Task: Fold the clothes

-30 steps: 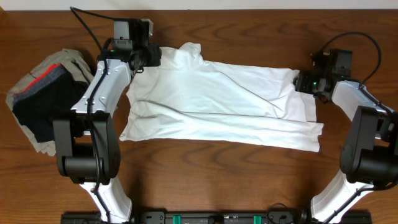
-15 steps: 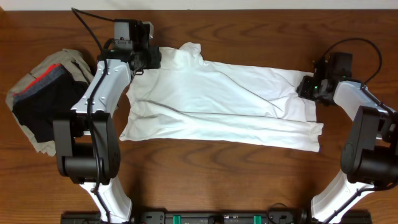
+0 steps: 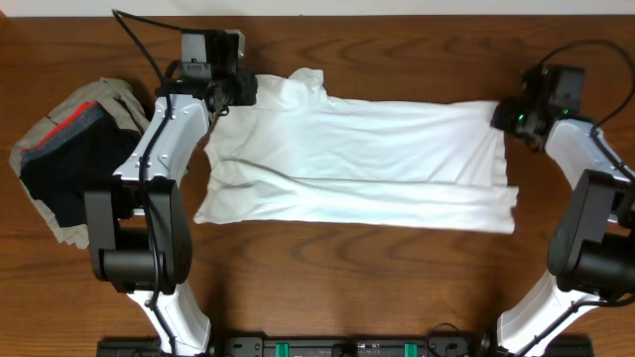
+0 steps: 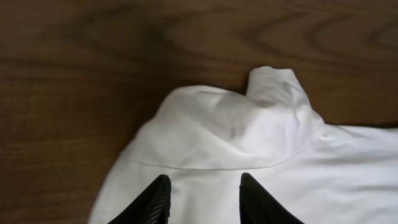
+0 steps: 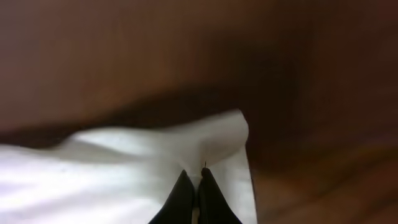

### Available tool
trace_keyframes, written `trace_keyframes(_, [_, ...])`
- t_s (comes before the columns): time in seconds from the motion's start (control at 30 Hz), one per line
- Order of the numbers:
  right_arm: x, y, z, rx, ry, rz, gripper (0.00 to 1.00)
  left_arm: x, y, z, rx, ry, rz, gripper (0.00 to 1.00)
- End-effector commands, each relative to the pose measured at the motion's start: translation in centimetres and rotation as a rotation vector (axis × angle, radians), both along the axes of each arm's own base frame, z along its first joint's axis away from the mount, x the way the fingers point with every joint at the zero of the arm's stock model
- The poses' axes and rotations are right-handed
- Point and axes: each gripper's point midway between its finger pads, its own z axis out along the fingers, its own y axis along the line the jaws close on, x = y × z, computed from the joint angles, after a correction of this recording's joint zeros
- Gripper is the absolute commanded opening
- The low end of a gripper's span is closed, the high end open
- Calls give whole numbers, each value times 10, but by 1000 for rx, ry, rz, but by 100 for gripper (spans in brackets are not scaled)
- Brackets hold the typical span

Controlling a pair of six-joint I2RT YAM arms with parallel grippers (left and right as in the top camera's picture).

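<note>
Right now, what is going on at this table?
Two robot arms are working on a white T-shirt that is spread lengthwise across the wooden table. The right gripper is shut on the shirt's far right corner, and the cloth looks pulled straight there. The left gripper sits over the far left corner, near a bunched end, with its fingers apart. A pile of folded garments lies to the left of the shirt.
</note>
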Motion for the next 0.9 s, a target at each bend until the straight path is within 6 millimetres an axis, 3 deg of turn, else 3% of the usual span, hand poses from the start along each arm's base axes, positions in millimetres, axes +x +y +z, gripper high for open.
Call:
trace_keyframes(0.0, [12, -6, 15, -6, -38, -13, 1, 10, 0, 18, 5, -59, -2, 37])
trace_keyframes(0.23, [8, 5, 11, -4, -9, 12, 1, 20, -1, 11, 3, -82, -2, 37])
trace_keyframes(0.4, [4, 7, 8, 0, 10, 14, 1, 34, -7, -11, 0, -99, -13, 37])
trace_keyframes(0.6, [-2, 9, 4, 7, 42, 14, 1, 50, -29, -35, -47, -145, -72, 37])
trace_keyframes(0.87, [-9, 10, 0, 14, 73, 14, 3, 67, -37, -60, -51, -199, -83, 38])
